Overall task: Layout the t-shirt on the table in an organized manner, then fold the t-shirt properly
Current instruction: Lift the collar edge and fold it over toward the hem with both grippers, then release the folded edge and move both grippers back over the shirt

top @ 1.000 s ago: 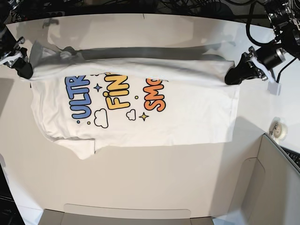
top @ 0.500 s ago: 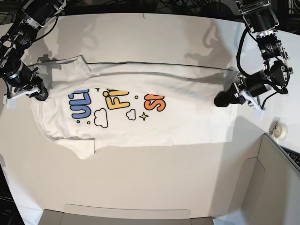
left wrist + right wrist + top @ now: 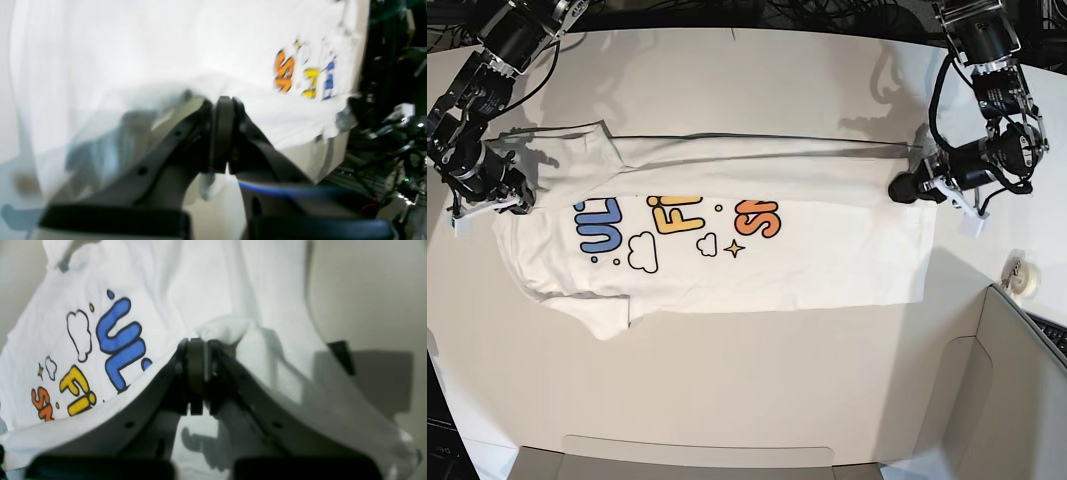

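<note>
t-shirt is spread on the table, top edge folded over the print | base view: whole shirt is shown; wrist views: pinched cloth, part of the print and the table | left gripper is clamped on the shirt's right edge, right gripper on its left edge | both arms are reached inward, low over the shirt

Beyond your grey-white box panel, dark tangled cables line the far edge; a tape roll sits just above the panel.

Left end effector and right end effector both clamped.
</note>
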Controlling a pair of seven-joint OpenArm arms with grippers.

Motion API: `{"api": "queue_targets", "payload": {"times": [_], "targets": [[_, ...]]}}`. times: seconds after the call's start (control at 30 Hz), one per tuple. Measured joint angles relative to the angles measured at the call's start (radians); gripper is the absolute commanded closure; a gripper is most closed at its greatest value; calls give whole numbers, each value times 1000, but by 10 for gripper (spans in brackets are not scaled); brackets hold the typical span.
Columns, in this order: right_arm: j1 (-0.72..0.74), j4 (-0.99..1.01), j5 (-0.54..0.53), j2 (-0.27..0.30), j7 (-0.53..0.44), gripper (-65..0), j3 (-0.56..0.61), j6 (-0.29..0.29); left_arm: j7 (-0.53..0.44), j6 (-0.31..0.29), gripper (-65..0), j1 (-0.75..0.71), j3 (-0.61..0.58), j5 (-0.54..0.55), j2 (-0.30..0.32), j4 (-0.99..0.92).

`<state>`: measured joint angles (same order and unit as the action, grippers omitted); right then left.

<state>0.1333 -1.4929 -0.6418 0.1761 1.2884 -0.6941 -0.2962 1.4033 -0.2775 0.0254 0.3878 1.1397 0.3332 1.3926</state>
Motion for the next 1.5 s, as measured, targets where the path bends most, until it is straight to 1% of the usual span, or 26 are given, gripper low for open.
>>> {"api": "queue_targets", "payload": {"times": [0.07,0.17,0.23,0.27,0.3,0.37,0.43,0.5,0.7,0.77,0.8,0.83,0.9,0.93,0.97,1.0,1.03,1.1,1.17,1.2,1.27,1.3,1.37,1.4,1.47,1.5], "targets": [[0,0,0,0,1,-55,3,0,6,0,-73,-3,-2,-3,6,-3],[-1,0,5,0,-2,-199,23,0,-9,0,-201,6,1,3,23,0],[0,-2,-1,-3,1,-289,26,0,-13,0,-262,8,3,4,23,2],[-3,-4,-3,-3,0,-330,26,0,-10,0,-279,8,3,4,25,2],[-6,-4,-4,-2,-1,-366,26,0,0,0,-282,8,3,4,31,2],[-12,-4,-3,-2,-1,-410,22,0,2,0,-283,11,3,4,45,2],[-14,-4,-3,-2,0,-434,19,0,-4,0,-283,14,5,4,49,2],[-14,-21,-2,-5,1,-442,19,0,-4,0,-283,14,5,4,50,2],[3,-138,-7,0,1,-442,16,0,1,0,-283,41,8,-3,129,2],[11,-174,-10,1,-2,-442,9,0,-2,0,-282,55,19,5,142,9],[11,-200,-8,-1,-1,-441,-3,0,1,-3,-277,53,50,9,137,29],[6,-233,-5,-3,0,-440,-11,1,3,-3,-258,46,82,11,132,58],[-3,-286,0,-27,-2,-438,-11,-3,4,-3,-168,42,112,15,134,126],[-14,-307,-18,-52,-4,-437,-11,-2,4,-5,-115,43,113,45,134,153],[-34,-323,-52,-83,-5,-435,-7,-2,2,-6,-67,49,113,102,121,168],[-58,-325,-86,-115,2,-417,1,-3,-8,-8,-25,55,103,159,92,169],[-75,-322,-89,-135,21,-385,24,-4,-25,-7,-6,57,72,174,69,160],[-103,-319,-91,-152,32,-286,76,-4,-14,-4,-9,58,-51,171,39,111],[-123,-308,-98,-167,-16,-173,105,-3,5,-4,-22,46,-150,167,-13,34],[-134,-290,-96,-176,-37,-121,110,-4,4,-3,-25,38,-190,170,-28,-5],[-159,-232,-96,-182,-58,-42,114,-4,5,-2,-24,35,-245,162,-36,-71],[-164,-188,-90,-176,-57,-23,114,-4,-18,-5,-24,34,-263,166,-25,-95],[-158,-106,-73,-156,-63,-21,113,-5,-65,-2,-24,34,-278,165,-5,-122],[-148,-84,-88,-140,-69,-20,113,-4,-78,0,-24,35,-278,179,5,-133],[-136,-60,-32,-120,-152,-20,114,-7,-105,0,-24,36,-282,177,37,-146],[-140,-51,-24,-108,-182,-20,114,-6,-109,0,-24,37,-281,177,54,-152]]}}
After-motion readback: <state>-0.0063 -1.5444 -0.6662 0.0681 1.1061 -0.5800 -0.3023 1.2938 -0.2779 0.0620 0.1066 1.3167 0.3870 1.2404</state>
